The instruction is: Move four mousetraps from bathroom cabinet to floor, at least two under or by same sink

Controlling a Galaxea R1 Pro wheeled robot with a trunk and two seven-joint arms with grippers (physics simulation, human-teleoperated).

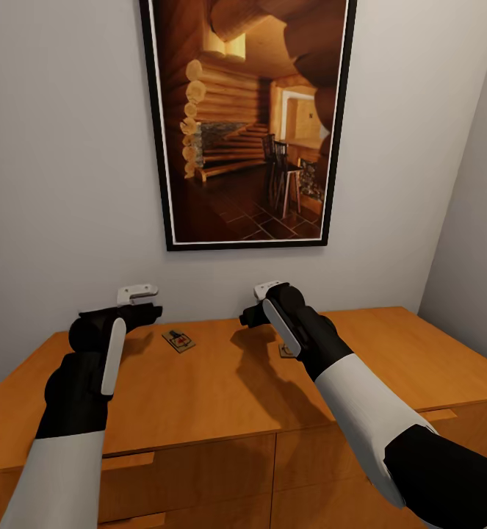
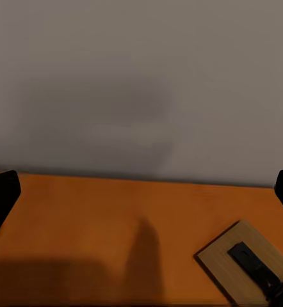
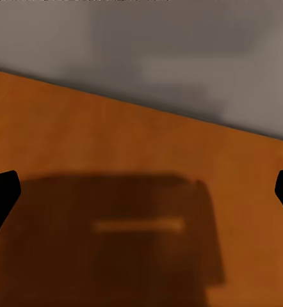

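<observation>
Below the picture's centre, two mousetraps point(image 1: 178, 341) lay on the cabinet point(image 1: 199, 397) top; both the left gripper point(image 1: 139, 295) and the right gripper point(image 1: 267, 289) hovered wide open, empty. Next: lower and grasp.

The head camera looked forward and down from above both arms, taking in the cabinet point(image 1: 221, 389) top and the framed picture point(image 1: 247, 121) on the wall at twelve o'clock. The left wrist camera sat low and close over the same orange top, facing the wall, a mousetrap point(image 2: 247, 268) at its five o'clock. The right wrist camera hung just as close, tilted, sharing that top and wall.
</observation>
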